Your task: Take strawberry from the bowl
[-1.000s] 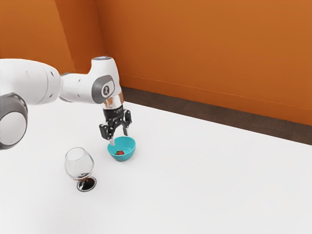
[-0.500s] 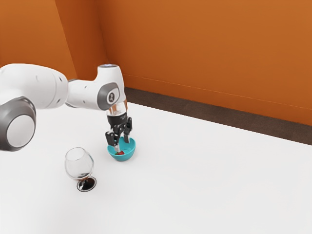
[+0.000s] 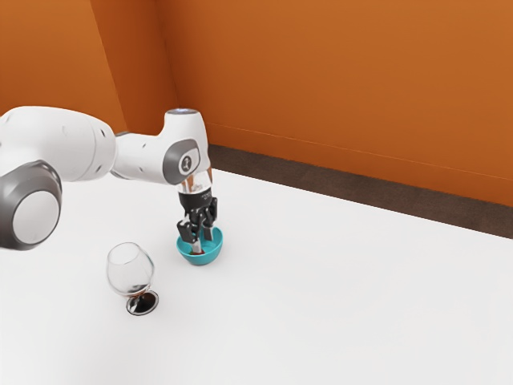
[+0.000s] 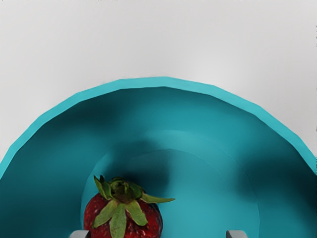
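Observation:
My gripper [image 3: 203, 240] points down into the teal bowl [image 3: 210, 250], its fingers apart. Just a bit of the red strawberry [image 3: 197, 253] can be made out by the nearer fingertip. In the wrist view the strawberry [image 4: 121, 215], green leaves facing up, rests on the floor of the bowl [image 4: 163, 82]. It lies between the two tips of the gripper [image 4: 158, 234], close against one of them and well away from the other.
A clear stemmed glass [image 3: 131, 271] with a dark base stands on the white table [image 3: 337, 297], a short way from the bowl on the exterior view's left. An orange wall [image 3: 345, 80] rises behind the table.
My hand has come down and toward the exterior view's right, from above the bowl to inside it. The fingertips now hide part of the strawberry. Bowl and glass have stayed put.

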Robot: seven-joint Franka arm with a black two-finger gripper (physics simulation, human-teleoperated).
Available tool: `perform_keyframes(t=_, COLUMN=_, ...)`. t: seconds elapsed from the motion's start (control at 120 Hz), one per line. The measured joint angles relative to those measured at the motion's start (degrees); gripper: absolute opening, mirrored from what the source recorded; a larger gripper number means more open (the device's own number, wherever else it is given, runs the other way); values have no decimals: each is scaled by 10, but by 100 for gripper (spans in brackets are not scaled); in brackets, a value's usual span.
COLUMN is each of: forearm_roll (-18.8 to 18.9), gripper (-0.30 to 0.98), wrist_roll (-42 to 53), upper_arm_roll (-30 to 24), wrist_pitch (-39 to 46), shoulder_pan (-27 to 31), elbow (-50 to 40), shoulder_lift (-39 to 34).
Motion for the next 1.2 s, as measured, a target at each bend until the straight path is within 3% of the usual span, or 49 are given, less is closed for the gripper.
perform_keyframes(t=0.225, forearm_roll=15, gripper=33, wrist_roll=-1, upper_arm_roll=0, wrist_pitch=8, shoulder_pan=-1, elbow=1, shoulder_lift=6)
perform_keyframes(t=1.2, forearm_roll=25, gripper=18, wrist_roll=3, upper_arm_roll=-1, wrist_pitch=19, shoulder_pan=-2, elbow=12, shoulder_lift=28)
